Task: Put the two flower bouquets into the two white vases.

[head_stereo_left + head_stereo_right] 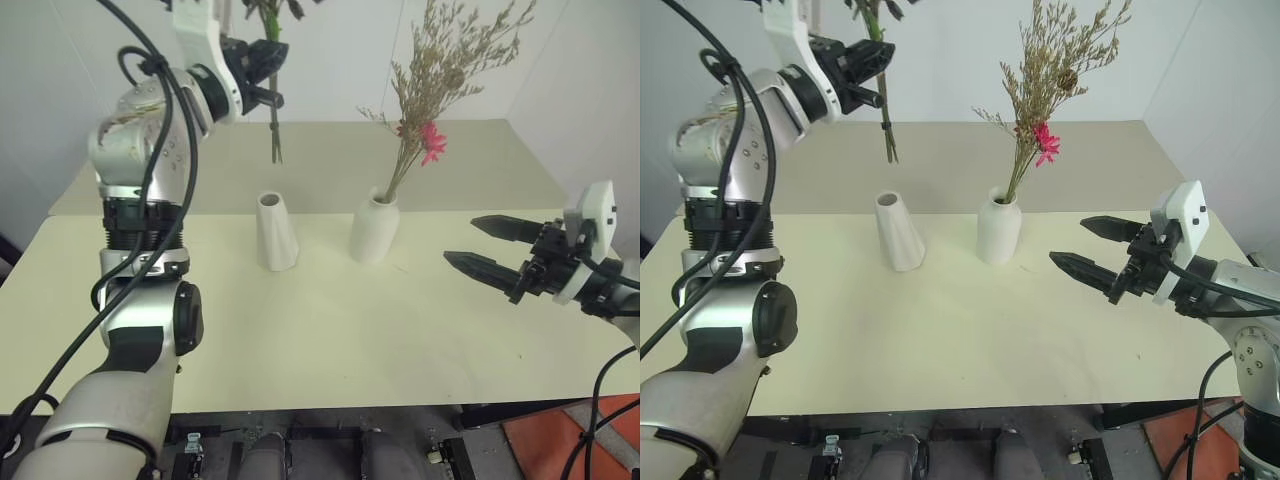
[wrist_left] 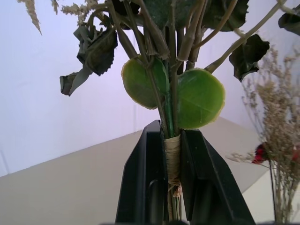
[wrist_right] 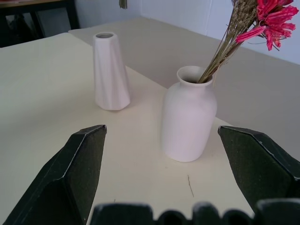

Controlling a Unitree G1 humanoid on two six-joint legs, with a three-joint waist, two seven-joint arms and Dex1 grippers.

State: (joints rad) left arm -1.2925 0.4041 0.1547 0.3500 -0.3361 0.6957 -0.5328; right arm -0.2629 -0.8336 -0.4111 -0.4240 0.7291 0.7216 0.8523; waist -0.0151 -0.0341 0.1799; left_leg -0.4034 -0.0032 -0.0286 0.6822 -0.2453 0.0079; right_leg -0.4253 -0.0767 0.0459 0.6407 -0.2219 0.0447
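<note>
2 head views overlook the table (image 1: pixel 330 330); wrist views sit close

bright, even light; soft shadows

— Vases (image 3: pixel 188 115)?
— Matt white, smooth, ceramic-looking.
— Counter (image 1: pixel 330 330)?
— Smooth, matt cream.
— Sprigs (image 1: pixel 440 70)?
— Dry, brittle-looking.
— Hand (image 3: pixel 178 178)?
— Matt black plastic.
— Stems (image 2: pixel 172 154)?
— Bound with papery tape.
</note>
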